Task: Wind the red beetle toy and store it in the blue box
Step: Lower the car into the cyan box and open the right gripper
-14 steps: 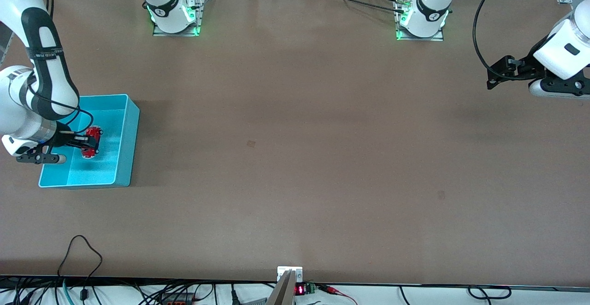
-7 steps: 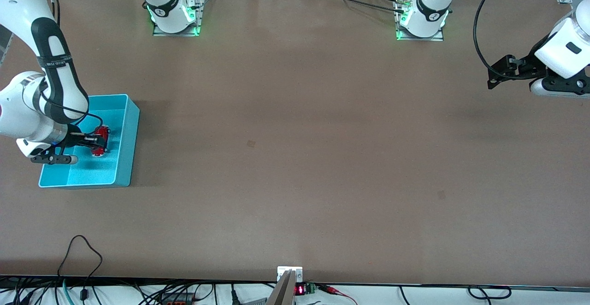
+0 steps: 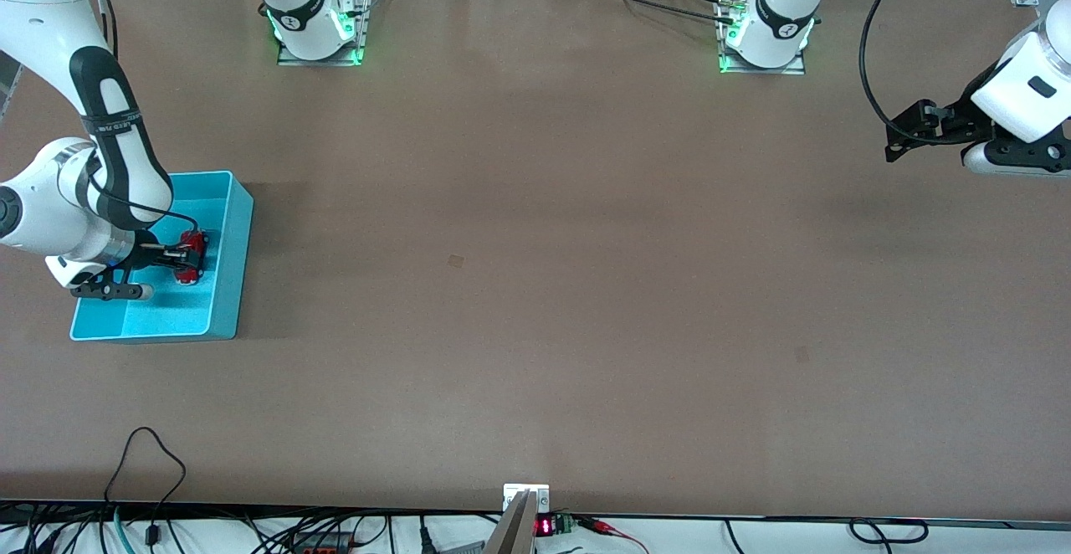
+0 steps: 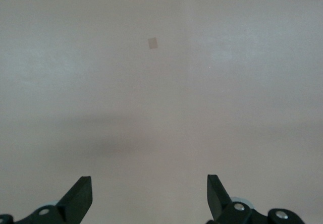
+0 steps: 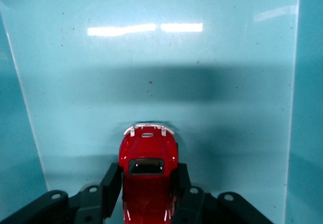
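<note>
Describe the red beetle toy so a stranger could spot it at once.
Find the blue box at the right arm's end of the table. Inside it, the right gripper is closed around the red beetle toy. It is the only red thing there, glossy and rounded, with a silvery bumper.

Our right gripper [image 3: 191,257] reaches low at the right arm's end, fingers clamping something; our left gripper [image 4: 149,196] waits raised, jaws wide apart.
</note>
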